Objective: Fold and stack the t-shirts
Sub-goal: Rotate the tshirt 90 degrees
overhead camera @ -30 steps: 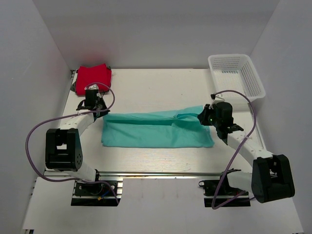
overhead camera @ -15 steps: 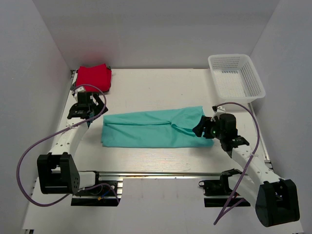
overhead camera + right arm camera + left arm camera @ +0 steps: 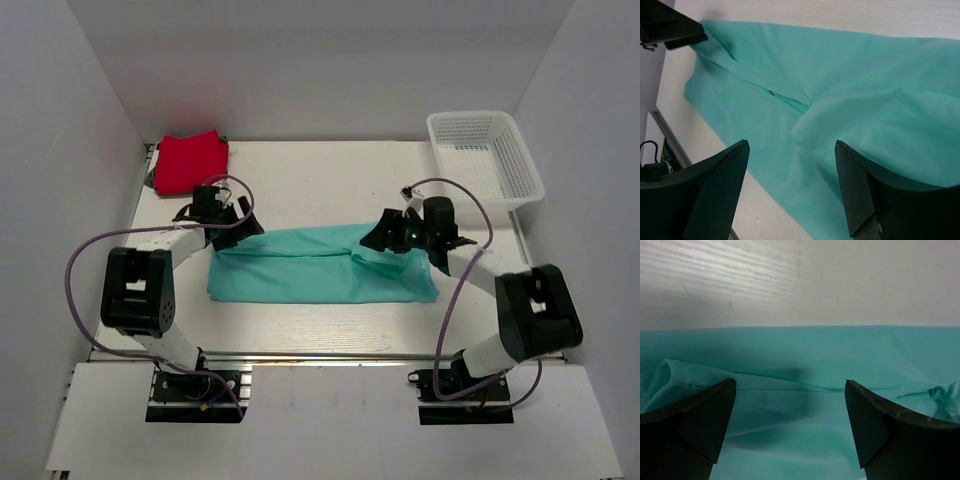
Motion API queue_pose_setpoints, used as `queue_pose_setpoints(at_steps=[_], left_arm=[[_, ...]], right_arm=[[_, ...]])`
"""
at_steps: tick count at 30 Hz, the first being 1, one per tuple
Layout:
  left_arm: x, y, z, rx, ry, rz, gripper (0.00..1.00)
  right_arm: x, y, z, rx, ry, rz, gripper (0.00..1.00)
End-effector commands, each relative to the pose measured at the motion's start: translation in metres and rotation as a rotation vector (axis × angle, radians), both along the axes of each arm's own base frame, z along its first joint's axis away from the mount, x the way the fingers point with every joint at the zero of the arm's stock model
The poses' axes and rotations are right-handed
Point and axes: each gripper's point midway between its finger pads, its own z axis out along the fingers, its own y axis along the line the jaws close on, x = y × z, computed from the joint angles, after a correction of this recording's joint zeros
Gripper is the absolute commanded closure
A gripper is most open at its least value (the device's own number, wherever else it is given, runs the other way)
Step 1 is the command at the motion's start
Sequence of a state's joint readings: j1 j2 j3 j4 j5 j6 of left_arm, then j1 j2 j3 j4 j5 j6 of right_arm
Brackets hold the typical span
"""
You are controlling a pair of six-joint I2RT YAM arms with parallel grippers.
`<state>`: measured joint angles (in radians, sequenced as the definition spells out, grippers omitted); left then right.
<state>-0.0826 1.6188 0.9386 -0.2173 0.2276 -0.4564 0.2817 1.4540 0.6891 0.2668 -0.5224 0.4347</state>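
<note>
The teal t-shirt (image 3: 320, 265) lies mid-table, folded into a long strip running left to right. In the left wrist view, teal cloth (image 3: 800, 355) fills the space under my left gripper (image 3: 790, 425). That gripper (image 3: 240, 225) hovers open over the strip's far left corner, holding nothing. My right gripper (image 3: 378, 237) is open above the right part of the strip. A fold ridge of the teal cloth (image 3: 840, 105) lies just ahead of its fingertips (image 3: 792, 190). The red t-shirt (image 3: 190, 162) sits folded at the back left corner, beyond the left gripper.
A white mesh basket (image 3: 485, 155) stands at the back right, beyond the right arm. Bare wooden tabletop (image 3: 320, 180) lies between the red t-shirt and the basket. White walls close in both sides and the back. The arm bases and cables sit along the near edge.
Both grippers went from shut to open and let go of the teal t-shirt. The arms moved inward over its far left corner and right part.
</note>
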Motion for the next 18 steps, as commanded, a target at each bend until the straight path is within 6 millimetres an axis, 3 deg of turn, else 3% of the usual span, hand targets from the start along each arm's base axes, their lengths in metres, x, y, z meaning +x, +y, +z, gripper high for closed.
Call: queue_pose_setpoints(at_steps=[1, 5, 9, 12, 13, 14, 15, 16, 17, 18], left_arm=[[0.000, -0.016, 0.002, -0.030, 0.006, -0.067, 0.00], [-0.040, -0.007, -0.034, 0.020, 0.119, -0.043, 0.00], [-0.084, 0.011, -0.063, 0.089, 0.244, 0.008, 0.00], [-0.120, 0.016, -0.077, 0.098, 0.351, 0.031, 0.00], [-0.134, 0.015, -0.082, 0.086, 0.386, 0.031, 0.00], [-0.141, 0.010, -0.082, 0.057, 0.399, 0.029, 0.00], [-0.150, 0.005, -0.079, 0.036, 0.402, 0.017, 0.00], [-0.168, 0.002, -0.086, 0.014, 0.433, 0.013, 0.00], [-0.177, -0.012, -0.083, -0.041, 0.438, -0.028, 0.00], [-0.185, -0.019, -0.083, -0.070, 0.443, -0.047, 0.00]], right_arm=[[0.010, 0.023, 0.013, 0.066, -0.009, 0.068, 0.25], [0.007, 0.025, -0.024, 0.047, 0.131, 0.041, 0.25], [-0.001, 0.007, -0.073, -0.046, 0.327, -0.070, 0.25], [0.008, -0.009, -0.099, -0.165, 0.419, -0.145, 0.25], [0.012, -0.013, -0.103, -0.187, 0.431, -0.164, 0.25], [0.028, -0.012, -0.092, -0.198, 0.426, -0.177, 0.25], [0.030, -0.015, -0.109, -0.229, 0.461, -0.185, 0.25], [0.033, -0.015, -0.109, -0.243, 0.479, -0.189, 0.25], [0.061, -0.007, -0.098, -0.233, 0.427, -0.184, 0.25], [0.067, -0.005, -0.106, -0.236, 0.440, -0.170, 0.25]])
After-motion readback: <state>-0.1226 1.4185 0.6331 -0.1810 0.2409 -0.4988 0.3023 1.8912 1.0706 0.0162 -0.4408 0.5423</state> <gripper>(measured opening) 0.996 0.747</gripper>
